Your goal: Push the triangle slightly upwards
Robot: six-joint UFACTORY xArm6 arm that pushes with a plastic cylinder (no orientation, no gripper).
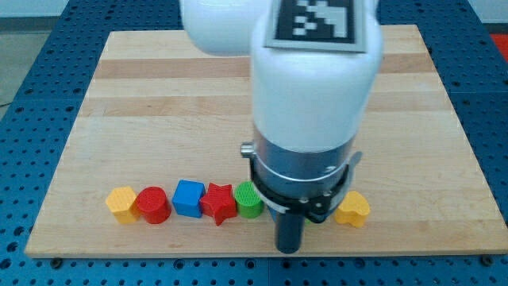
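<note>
No triangle shows in the camera view; the arm's body covers the board between the green block and the yellow block at the right. My tip (289, 249) is near the board's bottom edge, below and right of the green block (248, 200) and left of the yellow heart-like block (352, 210). The green block is partly hidden behind the arm. A row runs leftward from it: a red star (220, 203), a blue cube (189, 198), a red cylinder (153, 206) and a yellow hexagon-like block (121, 204).
The wooden board (159, 95) lies on a blue perforated table (32, 71). The arm's white and silver body (309, 103) hides the board's middle. The block row lies close to the board's bottom edge.
</note>
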